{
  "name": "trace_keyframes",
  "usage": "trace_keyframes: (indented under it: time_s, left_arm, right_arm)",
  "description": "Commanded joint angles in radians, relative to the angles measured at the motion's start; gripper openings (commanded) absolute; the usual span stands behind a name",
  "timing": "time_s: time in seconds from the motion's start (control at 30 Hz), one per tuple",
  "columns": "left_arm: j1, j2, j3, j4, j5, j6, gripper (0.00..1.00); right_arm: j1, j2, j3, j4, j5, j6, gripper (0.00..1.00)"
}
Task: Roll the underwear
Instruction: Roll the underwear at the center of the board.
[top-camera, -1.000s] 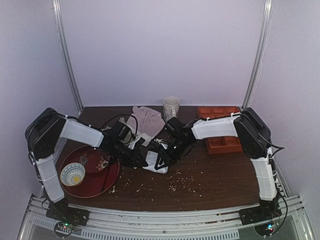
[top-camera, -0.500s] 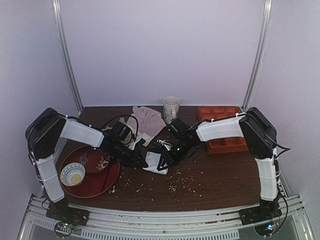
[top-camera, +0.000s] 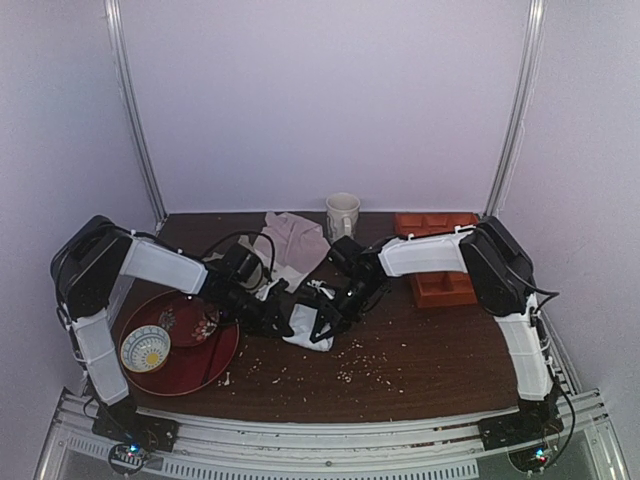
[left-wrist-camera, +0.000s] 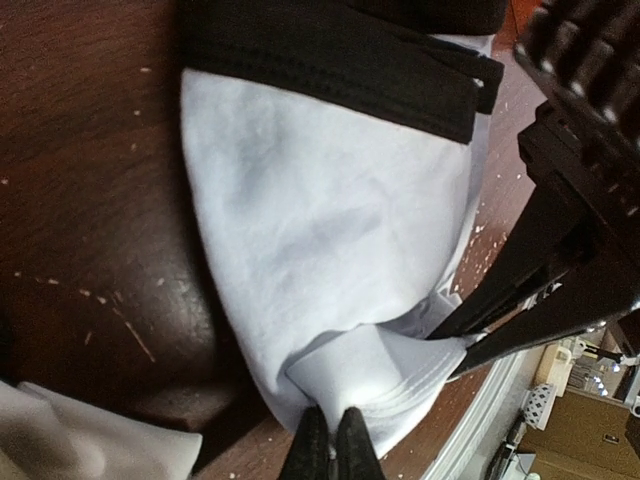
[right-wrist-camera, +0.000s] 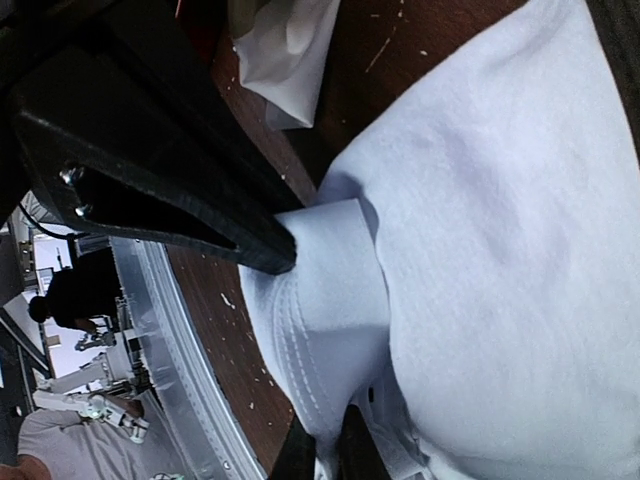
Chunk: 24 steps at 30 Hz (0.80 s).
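The underwear (top-camera: 302, 333) lies as a bunched white bundle at the middle of the table, between the two arms. In the left wrist view its white body (left-wrist-camera: 320, 210) fills the frame, with the black hem (left-wrist-camera: 330, 70) across the top. My left gripper (left-wrist-camera: 332, 445) is shut on a small fold of its white fabric. My right gripper (right-wrist-camera: 325, 455) is slightly open around the stitched white edge (right-wrist-camera: 300, 340) of the underwear, right next to the left gripper's fingers (right-wrist-camera: 170, 170). In the top view the left gripper (top-camera: 288, 324) and right gripper (top-camera: 324, 320) meet at the bundle.
A red plate (top-camera: 205, 360) with a patterned bowl (top-camera: 146, 348) sits at the left. A pale pinkish cloth (top-camera: 297, 243) and a white mug (top-camera: 342, 215) are at the back. An orange tray (top-camera: 447, 287) lies under the right arm. Crumbs (top-camera: 360, 365) dot the wood.
The right gripper is still slightly open around the underwear's edge. The right arm has drawn slightly left toward the bundle. The left gripper keeps its hold.
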Motion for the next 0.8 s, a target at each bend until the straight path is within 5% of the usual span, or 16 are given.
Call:
trace_keyframes:
  time_s: [0.0,0.33,0.77]
  left_arm:
    - [0.008,0.02,-0.015,-0.005,-0.007,0.003,0.0]
    - [0.008,0.031,0.0,-0.043,-0.008,0.015,0.0]
    - [0.007,0.041,0.012,-0.056,-0.003,0.019,0.0]
  right_arm:
    - [-0.017,0.105,0.07,-0.111,-0.02,0.058,0.0]
    - [-0.032,0.078,0.065,-0.133,0.004,0.024,0.21]
    - [0.014,-0.269,-0.276,0.134,0.301,-0.025,0.31]
